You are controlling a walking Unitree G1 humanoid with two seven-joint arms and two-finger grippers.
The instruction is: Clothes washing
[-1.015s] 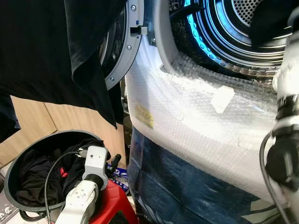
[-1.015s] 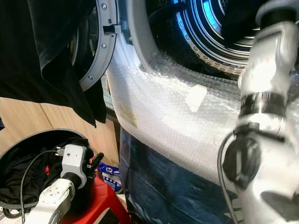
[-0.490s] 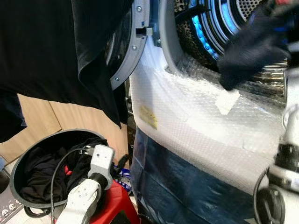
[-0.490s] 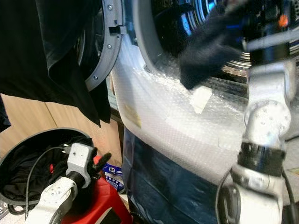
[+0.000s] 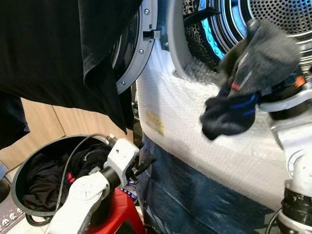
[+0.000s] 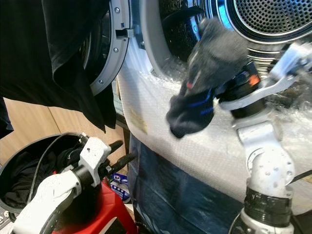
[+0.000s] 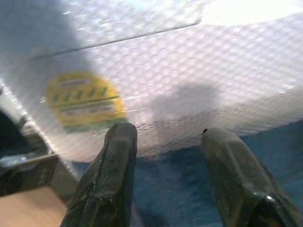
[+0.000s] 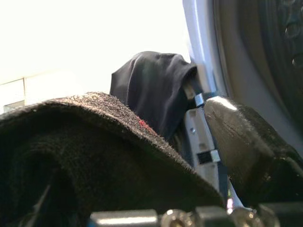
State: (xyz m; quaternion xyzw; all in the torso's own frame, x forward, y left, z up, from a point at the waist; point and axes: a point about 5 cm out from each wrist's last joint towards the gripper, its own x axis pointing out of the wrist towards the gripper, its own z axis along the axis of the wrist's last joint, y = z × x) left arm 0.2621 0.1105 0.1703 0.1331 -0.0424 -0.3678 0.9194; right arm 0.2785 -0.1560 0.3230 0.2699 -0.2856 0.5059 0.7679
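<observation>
A dark grey sock [image 5: 248, 83] with blue stripes hangs in front of the washing machine's open drum [image 5: 287, 19], just above the bubble-wrapped front panel [image 5: 195, 122]. My right gripper [image 6: 222, 73] is shut on it, and the sock drapes over the fingers and hides them. In the right wrist view the sock [image 8: 94, 156] covers one finger while the other finger [image 8: 246, 142] stays bare. My left gripper [image 5: 144, 163] is low and open, empty, pointing at the machine's front beside the yellow sticker [image 7: 85, 99].
The round machine door [image 5: 134, 53] stands open to the left, with a black garment [image 5: 53, 48] draped over it. A dark round basket [image 5: 19, 170] holding black clothes sits on the floor at the lower left. A red stool [image 5: 117, 219] is under my left arm.
My right arm has swung the sock from the upper right down and left across the drum mouth. My left arm has risen and reached toward the machine front.
</observation>
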